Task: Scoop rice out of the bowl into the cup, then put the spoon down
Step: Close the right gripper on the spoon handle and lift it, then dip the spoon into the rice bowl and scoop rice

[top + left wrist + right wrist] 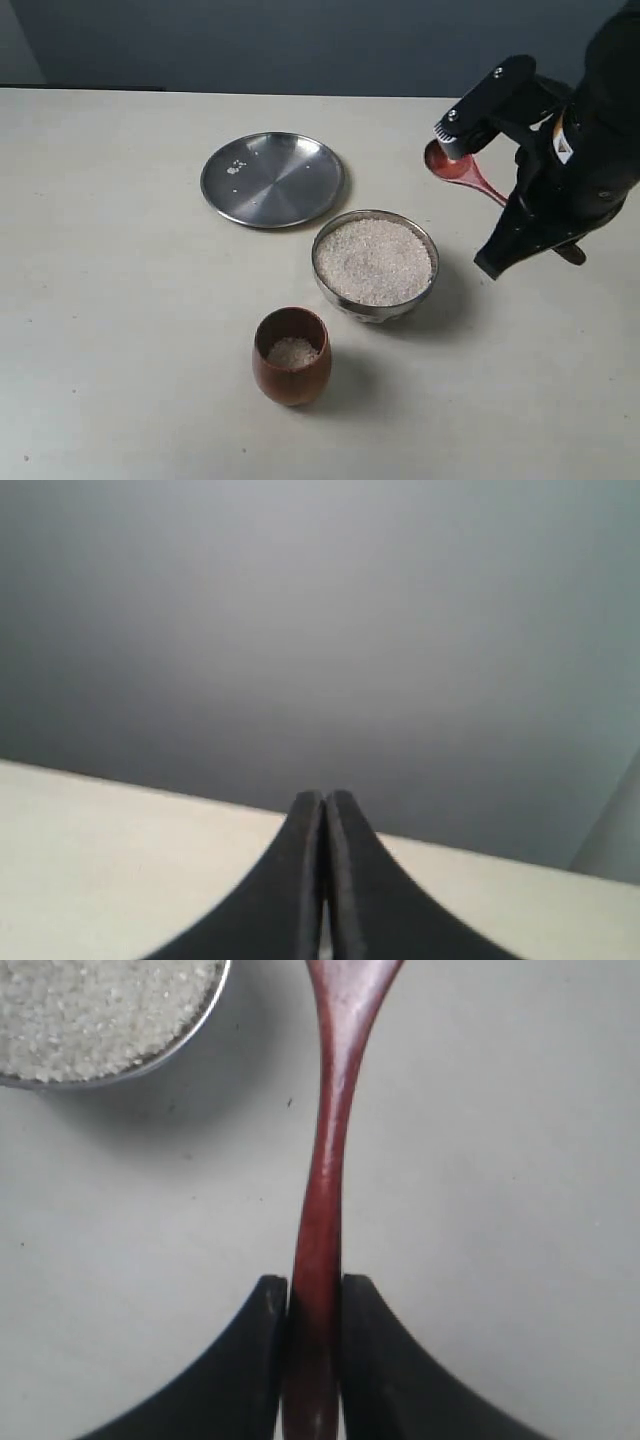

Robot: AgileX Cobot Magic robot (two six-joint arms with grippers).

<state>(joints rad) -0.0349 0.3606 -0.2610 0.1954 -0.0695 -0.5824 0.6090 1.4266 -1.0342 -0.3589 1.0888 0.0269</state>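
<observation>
The steel bowl (375, 312) sits mid-table, filled with rice (375, 260). In front of it stands the wooden cup (290, 382) with a little rice (292, 352) inside. To the right of the bowl, my right gripper (520, 215) is shut on the handle of the spoon (465, 172); its head points toward the table's back and looks empty. The right wrist view shows the handle (325, 1160) clamped in that gripper (315, 1285), with the bowl's rim (150, 1060) and its rice (90, 1010) off to one side. My left gripper (325, 798) is shut on nothing, out of the exterior view.
A flat steel plate (272, 178) lies behind and left of the bowl, with a few grains on it. The pale table (120, 300) ends at a dark wall at the back. The right arm's bulk hangs over the table's right edge.
</observation>
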